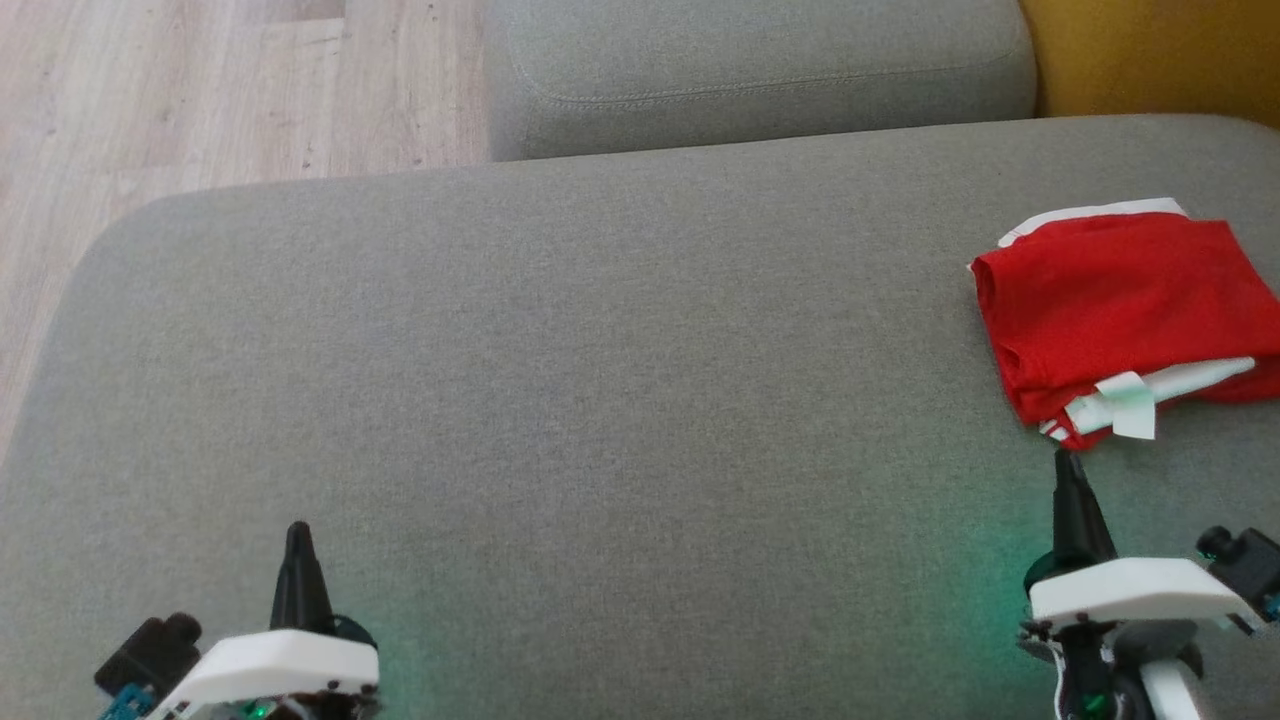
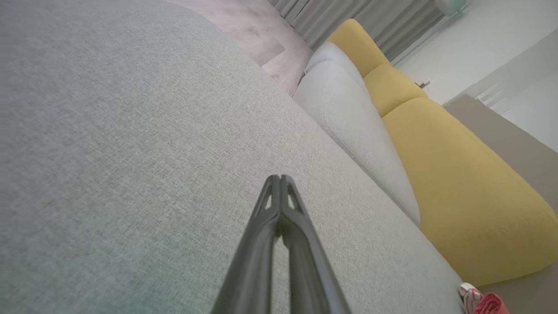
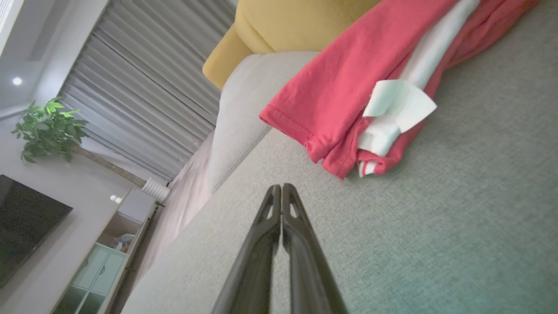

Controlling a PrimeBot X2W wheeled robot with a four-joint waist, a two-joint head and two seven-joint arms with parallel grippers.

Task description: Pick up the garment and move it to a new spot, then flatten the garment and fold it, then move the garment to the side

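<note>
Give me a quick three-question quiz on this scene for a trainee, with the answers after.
1. True or false: the red garment lies toward the robot's right on the grey sofa seat.
2. Of the left gripper and the right gripper, which is nearer the garment? A: left. B: right.
3. Fill in: both grippers' jaws are ____, holding nothing.
Key: 1 true; 2 B; 3 shut.
</note>
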